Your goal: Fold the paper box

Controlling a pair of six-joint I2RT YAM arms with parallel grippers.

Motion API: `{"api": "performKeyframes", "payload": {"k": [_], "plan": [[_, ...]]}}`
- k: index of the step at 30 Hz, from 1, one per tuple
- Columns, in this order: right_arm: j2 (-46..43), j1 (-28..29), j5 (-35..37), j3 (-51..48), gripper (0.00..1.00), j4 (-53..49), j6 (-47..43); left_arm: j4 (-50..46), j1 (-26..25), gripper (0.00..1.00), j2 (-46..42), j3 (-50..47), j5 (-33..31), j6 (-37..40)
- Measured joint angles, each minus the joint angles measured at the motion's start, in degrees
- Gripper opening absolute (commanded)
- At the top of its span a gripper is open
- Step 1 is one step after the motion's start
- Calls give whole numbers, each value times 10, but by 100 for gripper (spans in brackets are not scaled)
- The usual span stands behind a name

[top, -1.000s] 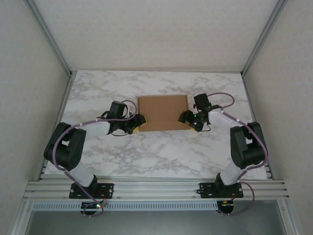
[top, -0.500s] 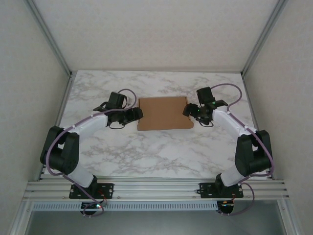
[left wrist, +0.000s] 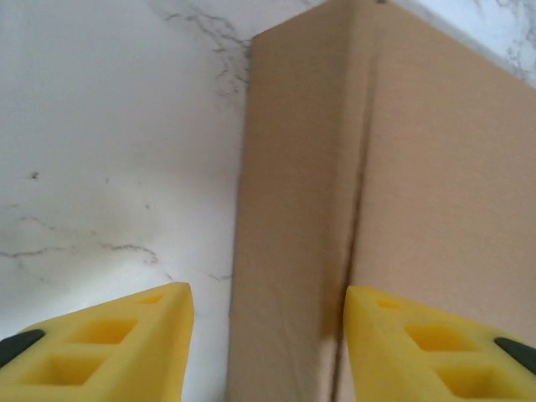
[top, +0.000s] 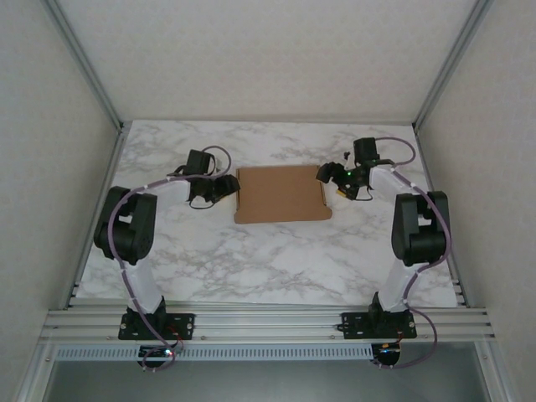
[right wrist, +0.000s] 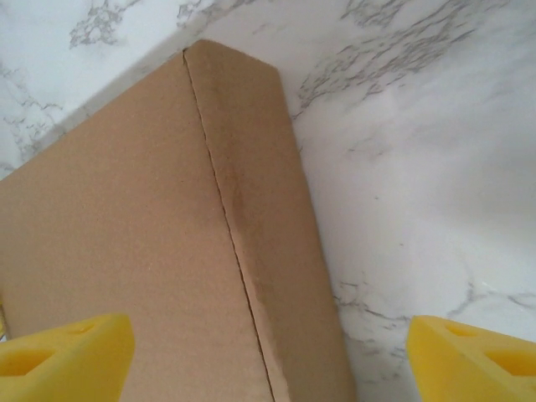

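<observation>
the paper box (top: 281,193) is lying closed and flat on the marble table (top: 251,260), midway between its left and right edges and nearer the far edge. its lid is covering the inside. the left gripper (top: 224,188) is hovering at the box's left side, fingers (left wrist: 109,343) standing apart and straddling that side wall. the right gripper (top: 328,174) is hovering at the box's right side, fingers (right wrist: 67,347) spread wide, gripping nothing.
</observation>
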Motion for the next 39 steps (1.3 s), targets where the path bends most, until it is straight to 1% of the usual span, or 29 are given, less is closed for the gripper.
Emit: {"api": "performKeyframes", "payload": {"k": [3,10,21,26,31,36,39], "plan": [[18,1,-28,2,86,6,-3,20,4,41,9,0,27,1],[34,2,-54,0,90,27,-3,52,11,40,30,0,71,2],[46,0,-79,-10,94,42,-1,63,22,32,45,7,106,4],[53,-10,-102,-15,94,50,6,63,27,29,52,11,120,9],[53,-20,-109,-22,95,57,16,61,33,25,56,14,125,17],[53,-25,-138,-29,94,73,25,58,42,24,59,14,132,22],[57,-26,-176,-29,93,92,35,56,45,23,59,14,132,25]]}}
